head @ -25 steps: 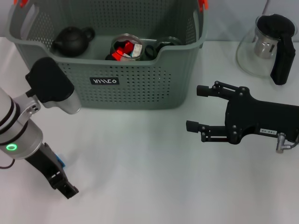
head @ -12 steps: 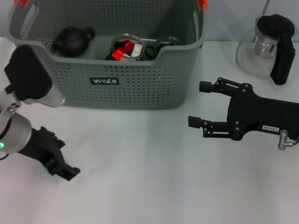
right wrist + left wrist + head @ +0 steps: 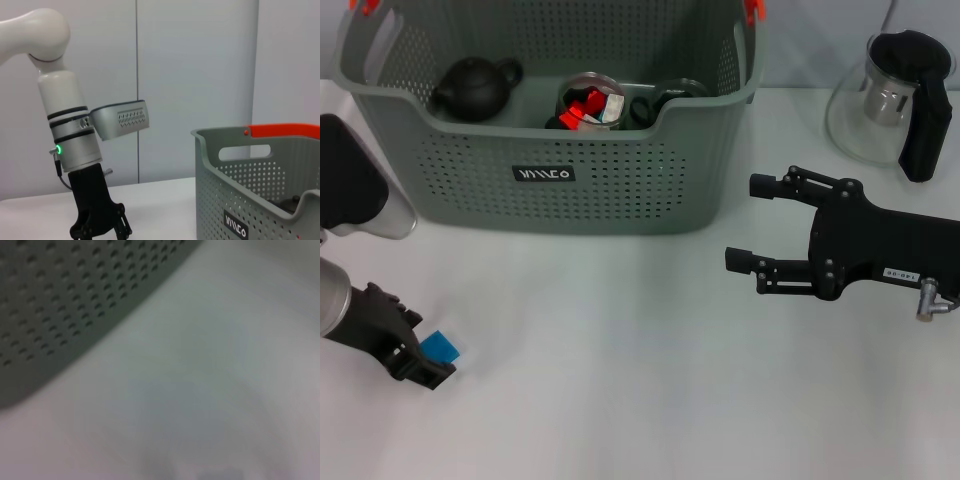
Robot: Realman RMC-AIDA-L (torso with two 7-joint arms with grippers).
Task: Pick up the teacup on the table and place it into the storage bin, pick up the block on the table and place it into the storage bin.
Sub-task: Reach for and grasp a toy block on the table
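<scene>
The grey-green storage bin [image 3: 620,190] stands at the back of the table; it also shows in the right wrist view [image 3: 260,195] and the left wrist view [image 3: 60,310]. A small blue block [image 3: 441,347] lies on the table at the front left. My left gripper [image 3: 425,350] is low at the block, open, with a finger on each side of it. It also shows in the right wrist view [image 3: 101,231]. My right gripper [image 3: 745,222] is open and empty above the table, right of the bin. No teacup stands on the table.
In the bin lie a black teapot [image 3: 475,85], a round cup with red and white pieces [image 3: 592,100] and dark ring-shaped things [image 3: 670,98]. A glass pot with a black handle [image 3: 895,95] stands at the back right.
My left arm has swung to the left and its gripper has turned and moved in around the blue block. My right gripper has barely moved.
</scene>
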